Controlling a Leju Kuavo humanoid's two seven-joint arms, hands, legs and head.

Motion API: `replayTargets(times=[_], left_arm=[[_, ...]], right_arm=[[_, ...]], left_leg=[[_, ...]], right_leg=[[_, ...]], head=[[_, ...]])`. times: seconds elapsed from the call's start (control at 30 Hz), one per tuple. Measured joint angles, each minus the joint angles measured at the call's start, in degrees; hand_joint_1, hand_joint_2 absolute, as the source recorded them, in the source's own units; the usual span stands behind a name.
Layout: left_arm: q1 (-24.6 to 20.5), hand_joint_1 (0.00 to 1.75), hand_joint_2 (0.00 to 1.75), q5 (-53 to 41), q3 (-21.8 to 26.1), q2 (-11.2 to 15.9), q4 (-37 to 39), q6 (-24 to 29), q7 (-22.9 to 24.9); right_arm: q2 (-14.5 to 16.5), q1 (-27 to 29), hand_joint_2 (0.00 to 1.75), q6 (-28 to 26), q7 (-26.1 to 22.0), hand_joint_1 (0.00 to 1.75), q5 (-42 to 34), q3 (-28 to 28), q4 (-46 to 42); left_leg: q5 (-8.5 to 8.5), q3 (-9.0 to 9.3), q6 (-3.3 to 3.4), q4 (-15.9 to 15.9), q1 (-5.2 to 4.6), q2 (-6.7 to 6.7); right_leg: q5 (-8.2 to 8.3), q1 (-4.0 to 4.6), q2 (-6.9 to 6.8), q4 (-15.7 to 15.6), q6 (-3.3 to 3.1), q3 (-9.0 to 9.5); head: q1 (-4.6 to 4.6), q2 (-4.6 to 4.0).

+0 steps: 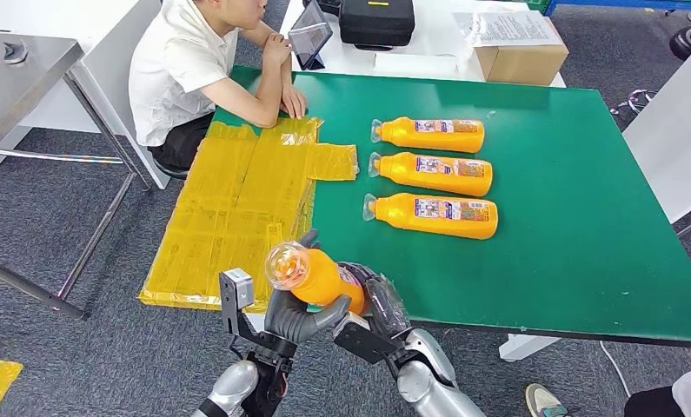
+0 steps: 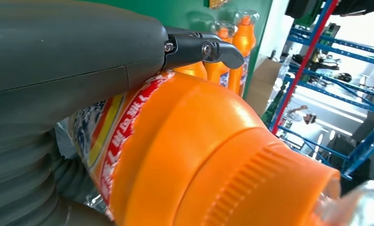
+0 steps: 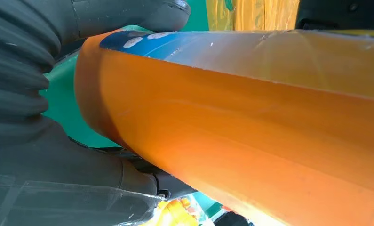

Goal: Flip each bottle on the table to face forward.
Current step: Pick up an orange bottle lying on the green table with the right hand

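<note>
Three orange plastic bottles (image 1: 432, 170) lie in a close row across the middle of the green-topped table (image 1: 585, 226), caps toward a sheet of yellow plastic film (image 1: 237, 200) draped over its left edge. Open green surface lies right of the row and along the near edge. A seated person's forearm (image 1: 282, 82) rests at the far left corner.
</note>
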Motion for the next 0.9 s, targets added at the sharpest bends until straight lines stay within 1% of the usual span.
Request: replayTargets(times=[0.6,0.67,0.73,0.8,0.9], left_arm=[[-0.56,0.00,1.75,0.49,0.06,0.03,1.35,0.02,0.10],[-0.69,0.87,1.75,1.14,0.40,-0.02,1.53,0.66,0.16],[-1.00,1.75,1.75,1.61,1.25,-0.32,2.06,2.34,-0.44],[-1.21,1.75,1.75,1.84,2.05,-0.71,2.44,3.29,-1.37],[-1.16,1.75,1.75,2.66,2.97,-1.04,1.91,1.89,-2.40]], right_arm=[[-0.16,-0.28,1.75,-0.31,-0.10,1.75,0.23,1.00,0.90],[-0.19,-0.39,1.75,-1.12,-0.08,1.72,1.03,1.63,0.90],[-0.29,-0.49,1.75,-2.06,0.14,0.85,1.09,2.62,0.79],[-0.45,-0.44,1.75,-2.08,0.13,0.00,0.19,3.29,0.35],[-0.45,0.12,1.75,-1.04,-1.50,0.00,-1.72,3.76,-1.00]], left_leg=[[0.00,0.00,0.00,0.00,0.01,0.00],[0.00,-0.01,0.00,0.00,0.00,0.00],[0.00,0.00,0.00,0.00,0.01,0.01],[0.00,0.00,0.00,0.00,0.01,0.02],[0.00,-0.02,0.00,0.00,0.01,0.01]], right_leg=[[0.00,0.00,0.00,0.01,0.00,0.00],[0.00,0.00,0.00,0.00,0.00,-0.01],[0.00,0.00,0.00,0.00,0.00,-0.02],[0.00,0.00,0.01,0.01,0.00,-0.02],[0.00,0.00,0.01,0.01,0.00,-0.04]], head=[[0.02,0.00],[0.02,0.00],[0.01,0.00],[0.01,0.00],[0.01,0.00]])
